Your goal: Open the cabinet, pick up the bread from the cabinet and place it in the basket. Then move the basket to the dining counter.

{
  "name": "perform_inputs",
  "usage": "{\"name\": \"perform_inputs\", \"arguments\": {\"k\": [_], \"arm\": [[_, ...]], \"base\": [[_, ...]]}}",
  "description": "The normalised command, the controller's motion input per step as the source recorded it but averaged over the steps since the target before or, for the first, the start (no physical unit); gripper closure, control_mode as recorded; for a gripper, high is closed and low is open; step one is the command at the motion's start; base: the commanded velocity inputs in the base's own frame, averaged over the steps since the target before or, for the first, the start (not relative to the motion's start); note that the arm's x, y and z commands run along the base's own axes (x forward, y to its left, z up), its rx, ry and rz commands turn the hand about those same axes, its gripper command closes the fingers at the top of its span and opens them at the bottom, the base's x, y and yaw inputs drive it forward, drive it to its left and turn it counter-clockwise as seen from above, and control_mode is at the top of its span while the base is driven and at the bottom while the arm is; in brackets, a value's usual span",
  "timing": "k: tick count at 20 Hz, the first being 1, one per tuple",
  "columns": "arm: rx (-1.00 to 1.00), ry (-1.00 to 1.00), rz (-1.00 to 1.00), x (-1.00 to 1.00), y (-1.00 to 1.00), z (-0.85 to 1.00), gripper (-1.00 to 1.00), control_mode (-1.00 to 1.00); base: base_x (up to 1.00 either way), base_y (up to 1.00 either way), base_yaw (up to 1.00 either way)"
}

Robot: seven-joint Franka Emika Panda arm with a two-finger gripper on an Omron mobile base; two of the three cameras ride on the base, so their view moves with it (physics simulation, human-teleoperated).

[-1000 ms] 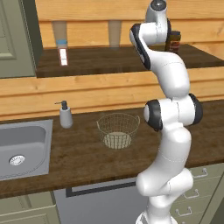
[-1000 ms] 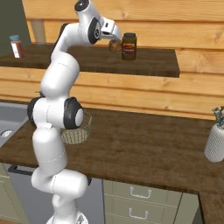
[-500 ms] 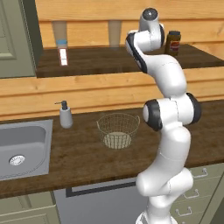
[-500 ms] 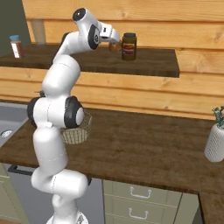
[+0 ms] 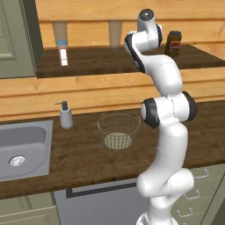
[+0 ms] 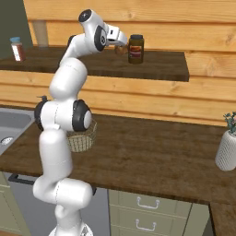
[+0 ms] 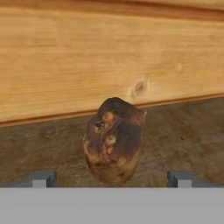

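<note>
The bread [image 7: 113,140], a dark-brown lump, stands on the open cabinet's wooden shelf [image 5: 110,59] against the plank back wall. My gripper [image 7: 111,179] is open, with one fingertip low on each side of the bread and not touching it. From the right base camera the gripper [image 6: 120,40] reaches over the shelf, just left of the dark jar [image 6: 135,48], with the bread [image 6: 121,50] peeking below it. The wire basket [image 5: 103,127] sits on the worktop below, partly behind my arm [image 6: 87,138]. The dining counter is out of view.
A labelled dark jar [image 5: 174,43] stands on the shelf right of the hand. A spice bottle [image 5: 63,52] is at the shelf's left. A soap dispenser [image 5: 66,116] and steel sink [image 5: 22,147] lie left of the basket. A pale vase [image 6: 228,147] stands far right.
The arm's upper joints have dipped and shifted slightly, bringing the hand closer to the bread on the shelf. The jaws stayed open. Nothing else moved.
</note>
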Motion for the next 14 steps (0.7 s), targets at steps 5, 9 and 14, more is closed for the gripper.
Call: {"name": "perform_inputs", "arguments": {"k": [5,9,14], "arm": [[0.0,0.05,-0.06,0.24,0.0,0.0,-1.0,-1.0],[0.0,0.01,-0.03,0.23,-0.13,0.0,-1.0,-1.0],[0.0,0.0,0.0,0.2,0.0,0.0,-1.0,-1.0]], "base": [[0.0,0.0,0.0],[0.0,0.0,0.0],[0.0,0.0,0.0]]}}
